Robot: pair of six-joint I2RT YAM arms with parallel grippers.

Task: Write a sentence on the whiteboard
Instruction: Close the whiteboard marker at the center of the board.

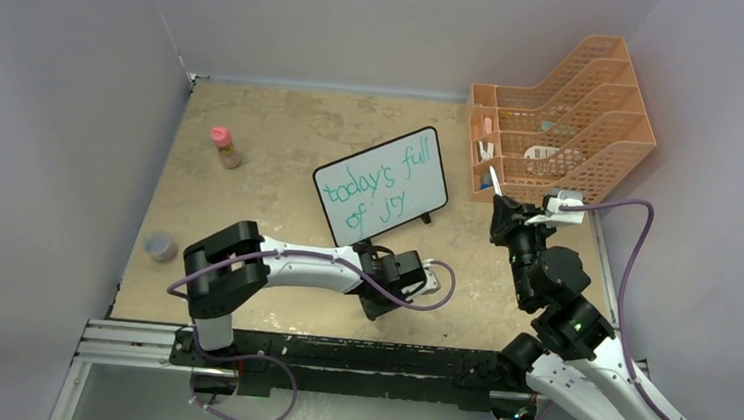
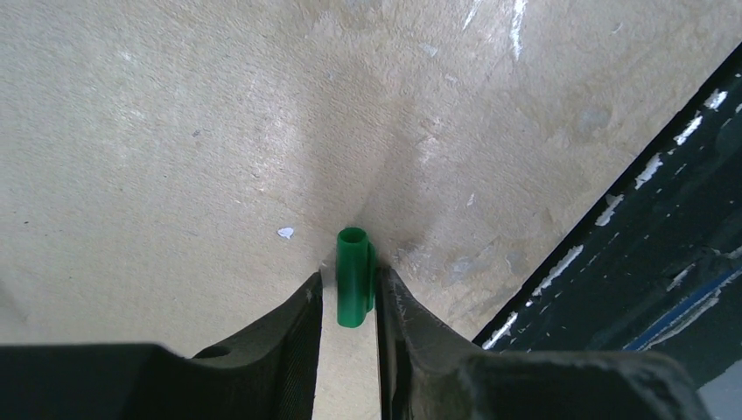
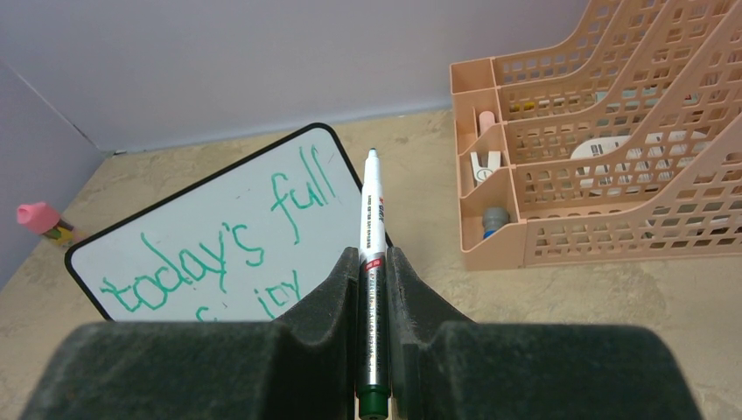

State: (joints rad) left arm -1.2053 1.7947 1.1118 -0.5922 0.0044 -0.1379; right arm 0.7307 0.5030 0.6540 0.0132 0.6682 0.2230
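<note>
Nearest you, your left arm reaches from its base to the right across the near strip of table, wrist bent so that the left gripper [image 1: 379, 303] points down at the surface beside the black rail [image 1: 337, 353]. Its 2 fingers stand narrow around a small green cap [image 2: 354, 276] on the table: the right finger touches the cap, and a sliver of table shows between the cap and the left finger, so the pincer is not clamped on it. Your right arm rises from the near right corner and leans forward, and the right gripper [image 3: 374, 258] is closed on a white marker [image 3: 374, 289] whose bare tip points up and away, just short of the rack. The whiteboard [image 1: 380, 186] stands mid-table beyond the left gripper and to the left of the right one, tilted back on its feet, its right end farther from you, with "today's full of joy" in green on 2 lines. To its left are a low grey-lidded jar [image 1: 160, 245] and, farther back, a pink-capped bottle [image 1: 225, 146]. An orange mesh rack [image 1: 566, 115] with 4 tiers fills the far right corner. The table [image 1: 285, 123] is mottled beige, closed in by pale lilac walls.
</note>
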